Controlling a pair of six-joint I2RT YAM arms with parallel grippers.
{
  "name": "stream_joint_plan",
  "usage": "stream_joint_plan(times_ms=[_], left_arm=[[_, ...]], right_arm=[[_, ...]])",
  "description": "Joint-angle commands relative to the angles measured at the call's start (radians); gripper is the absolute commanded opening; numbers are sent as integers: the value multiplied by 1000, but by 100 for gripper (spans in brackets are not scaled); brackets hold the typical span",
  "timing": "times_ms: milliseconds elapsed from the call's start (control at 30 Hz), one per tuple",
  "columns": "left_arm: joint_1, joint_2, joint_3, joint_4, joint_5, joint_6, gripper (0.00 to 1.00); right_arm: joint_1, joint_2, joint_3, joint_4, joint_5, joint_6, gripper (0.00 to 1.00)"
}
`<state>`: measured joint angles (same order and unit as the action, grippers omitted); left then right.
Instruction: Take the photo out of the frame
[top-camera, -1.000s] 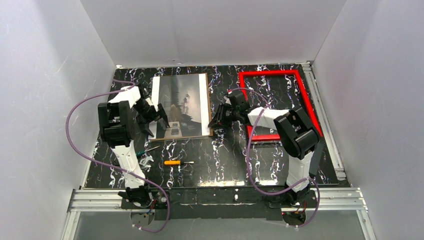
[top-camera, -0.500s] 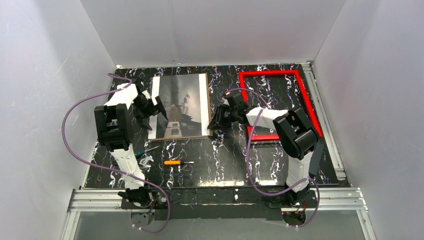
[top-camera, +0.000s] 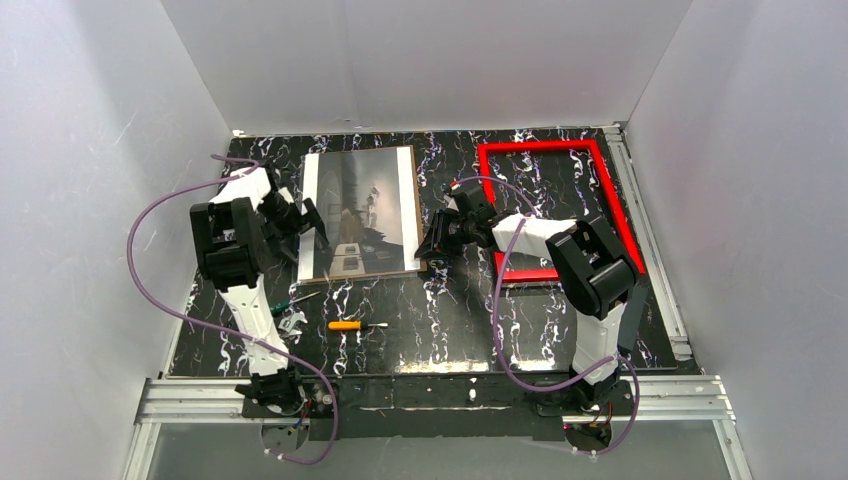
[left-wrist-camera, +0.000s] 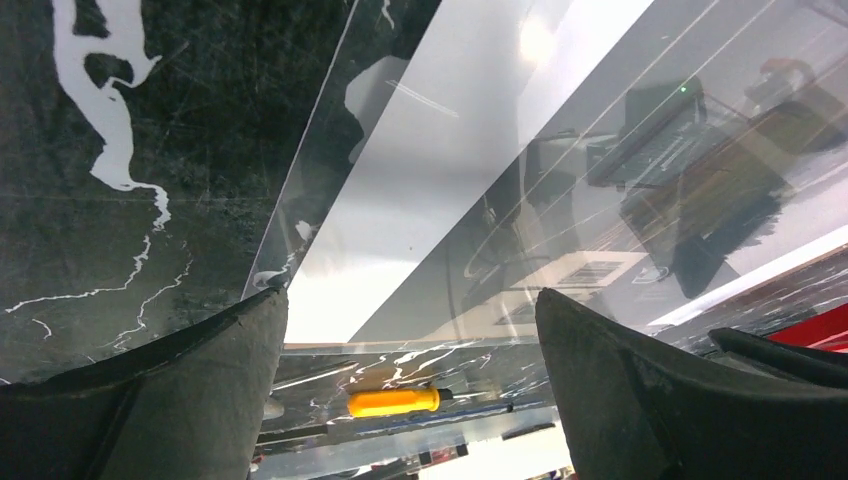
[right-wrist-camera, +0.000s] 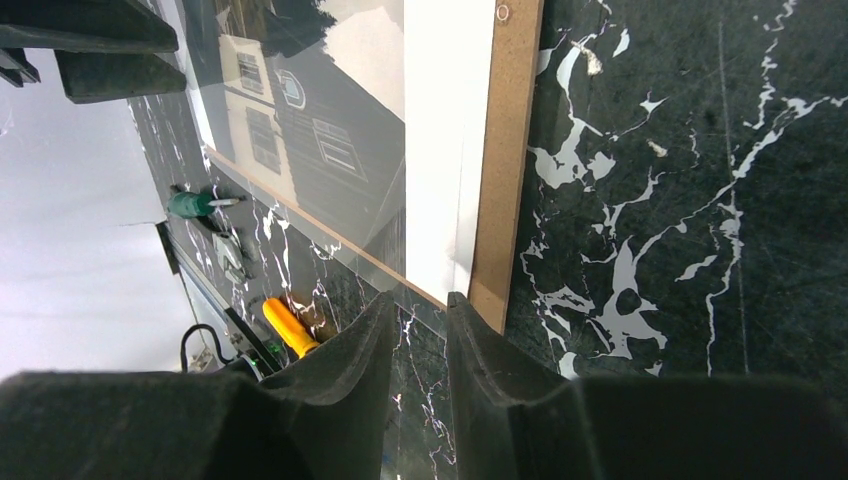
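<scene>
The photo (top-camera: 360, 205) lies face up on a brown backing board (right-wrist-camera: 505, 160) at the back middle of the table, with a clear pane (left-wrist-camera: 330, 150) over it. The red frame (top-camera: 540, 148) lies empty to its right. My left gripper (top-camera: 312, 228) is wide open at the photo's left edge. In the left wrist view its jaws (left-wrist-camera: 410, 300) straddle the pane's left edge. My right gripper (top-camera: 428, 245) is at the photo's near right corner. In the right wrist view its jaws (right-wrist-camera: 420, 298) stand narrowly apart, with the pane's corner at their tips.
An orange-handled screwdriver (top-camera: 345, 325) lies in front of the photo. A green-handled screwdriver (top-camera: 290, 300) and a small metal tool (top-camera: 292, 320) lie near the left arm. White walls close in the table on three sides.
My left gripper has moved back and to the left along the photo's left edge. The right gripper, photo and frame have stayed put.
</scene>
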<state>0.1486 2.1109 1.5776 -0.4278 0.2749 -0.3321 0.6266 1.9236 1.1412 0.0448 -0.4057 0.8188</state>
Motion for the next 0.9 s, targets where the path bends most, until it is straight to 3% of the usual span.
stream_joint_plan(times_ms=[0,133,867], left_arm=[[-1,9,-11,-129,8,-10,95],[0,40,0,-178,-61,-5,95],[4,70,26,-201,-82,7,95]], right_arm=[[5,-7,39,-4,-5,-7,33],[5,-9,31,-5,7,-3,35],[-8,104,53,20,-40,67,36]])
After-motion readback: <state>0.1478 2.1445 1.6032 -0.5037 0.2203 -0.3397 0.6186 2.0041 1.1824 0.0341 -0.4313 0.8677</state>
